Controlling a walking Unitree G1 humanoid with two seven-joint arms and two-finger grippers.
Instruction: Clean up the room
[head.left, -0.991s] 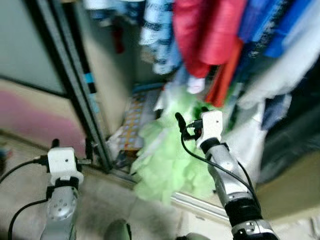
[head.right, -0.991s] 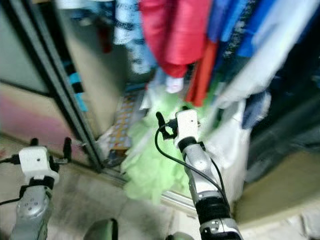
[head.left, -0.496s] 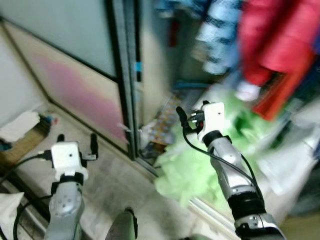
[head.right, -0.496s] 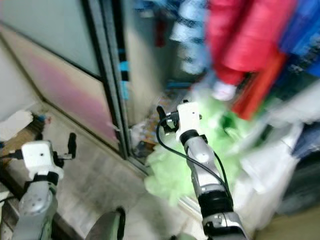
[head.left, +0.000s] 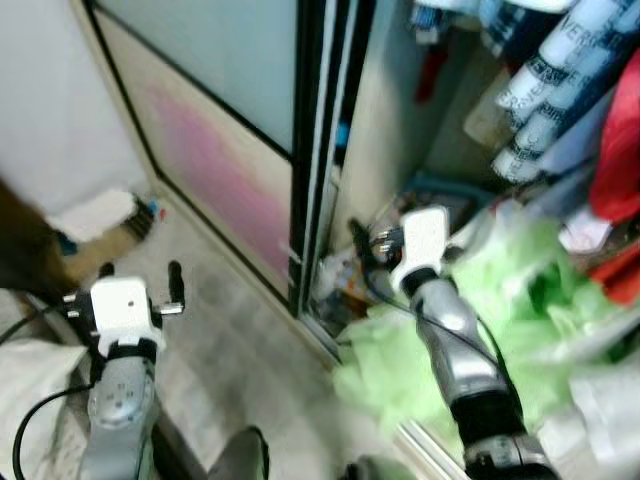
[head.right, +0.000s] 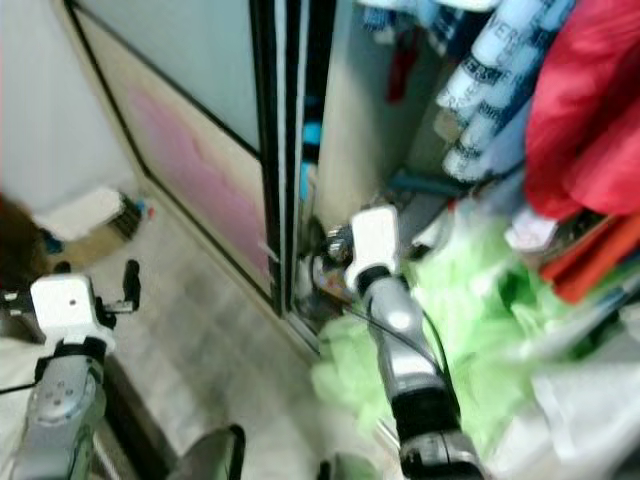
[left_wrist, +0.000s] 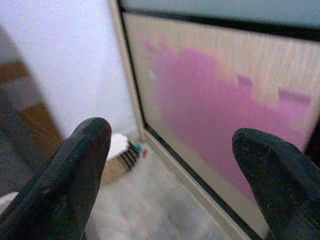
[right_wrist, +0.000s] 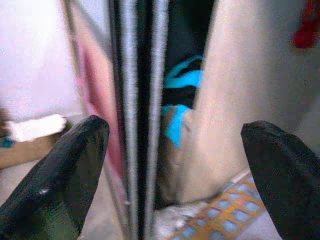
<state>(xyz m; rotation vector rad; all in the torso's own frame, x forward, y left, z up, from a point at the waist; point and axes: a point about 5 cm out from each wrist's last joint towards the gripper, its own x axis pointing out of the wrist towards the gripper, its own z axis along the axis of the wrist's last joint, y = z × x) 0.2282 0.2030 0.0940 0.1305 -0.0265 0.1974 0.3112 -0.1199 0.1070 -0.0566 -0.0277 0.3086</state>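
Open wardrobe with a dark sliding-door frame (head.left: 312, 150) standing on a pale, mottled floor (head.left: 225, 340). A soft, crumpled light-green garment (head.left: 500, 310) is spilling from the wardrobe base over the track, under hanging red clothing (head.right: 590, 110). The right gripper (right_wrist: 170, 145) is hovering at the frame, fingers spread and empty; the left gripper (left_wrist: 175, 165) is hanging equally spread and empty. Risks: fingers probably striking the rigid frame; limp fabric likely snagging on the track.
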